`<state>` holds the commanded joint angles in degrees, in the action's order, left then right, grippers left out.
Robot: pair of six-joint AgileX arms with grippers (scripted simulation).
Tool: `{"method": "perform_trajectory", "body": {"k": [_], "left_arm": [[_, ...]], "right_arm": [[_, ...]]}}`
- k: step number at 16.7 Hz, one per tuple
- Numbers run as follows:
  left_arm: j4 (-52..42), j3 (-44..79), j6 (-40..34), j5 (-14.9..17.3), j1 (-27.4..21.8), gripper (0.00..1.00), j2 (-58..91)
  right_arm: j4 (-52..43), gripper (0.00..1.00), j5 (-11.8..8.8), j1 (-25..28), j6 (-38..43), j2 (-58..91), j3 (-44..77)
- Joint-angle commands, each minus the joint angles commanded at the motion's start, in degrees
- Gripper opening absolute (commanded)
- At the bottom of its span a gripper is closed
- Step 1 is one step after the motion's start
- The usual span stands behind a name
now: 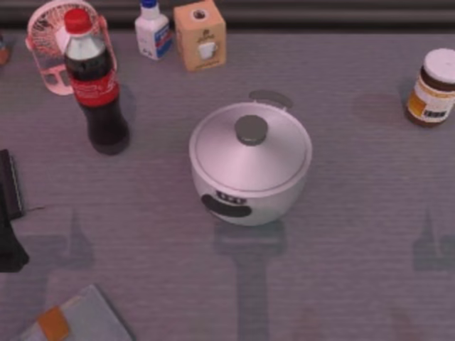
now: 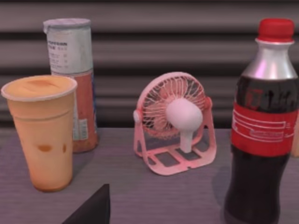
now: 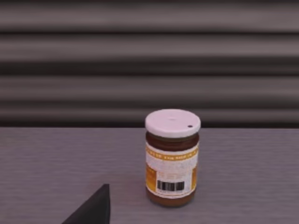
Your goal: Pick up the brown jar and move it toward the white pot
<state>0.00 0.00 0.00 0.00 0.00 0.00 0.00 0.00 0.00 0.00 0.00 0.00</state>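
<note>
Two arms belong to us, yet neither gripper shows plainly: in the top view only a dark part of our left arm [image 1: 10, 213] sits at the table's left edge, and each wrist view shows just a dark wedge at its lower rim, so we cannot tell how far either pincer is open or whether it holds anything.

The brown jar [image 1: 434, 88] stands upright near the table's far right edge, with a white lid and a white-and-yellow label. In the right wrist view the jar [image 3: 172, 157] stands alone on the grey table [image 3: 243, 177], barcode facing the camera, nothing touching it.

The white pot [image 1: 249, 162] sits near the table's middle, well apart from the jar, its domed lid on, a grey knob on top and a black oval mark on its front.

To the pot's left stands a red-capped cola bottle [image 1: 93, 84], just beside a pink desk fan [image 1: 51, 42]. Along the far edge are a small white bottle [image 1: 153, 30] and a tan box [image 1: 200, 34]. The left wrist view also shows an orange cup [image 2: 42, 132] and a tall can [image 2: 72, 81].
</note>
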Motion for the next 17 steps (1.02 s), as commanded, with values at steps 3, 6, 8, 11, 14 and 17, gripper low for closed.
{"method": "perform_trajectory", "body": {"k": [3, 6, 8, 11, 14, 17], "left_arm": [[0.0, 0.0, 0.0, 0.0, 0.0, 1.00, 0.0], [0.0, 0.0, 0.0, 0.0, 0.0, 1.00, 0.0], [0.0, 0.0, 0.0, 0.0, 0.0, 1.00, 0.0], [0.0, 0.0, 0.0, 0.0, 0.0, 1.00, 0.0], [0.0, 0.0, 0.0, 0.0, 0.0, 1.00, 0.0], [0.0, 0.0, 0.0, 0.0, 0.0, 1.00, 0.0]], "right_arm": [[-0.4, 1.00, 0.0, 0.0, -0.1, 0.5, 0.3], [-4.1, 1.00, -0.3, -0.2, -1.0, 5.2, 3.8], [-8.3, 1.00, -0.5, -0.7, -2.2, 10.8, 8.5], [-16.0, 1.00, -0.8, -1.7, -4.7, 22.1, 18.7], [-24.4, 1.00, -1.3, -3.0, -8.0, 35.8, 32.4], [-32.7, 1.00, -2.1, -4.1, -12.3, 51.2, 49.1]]}}
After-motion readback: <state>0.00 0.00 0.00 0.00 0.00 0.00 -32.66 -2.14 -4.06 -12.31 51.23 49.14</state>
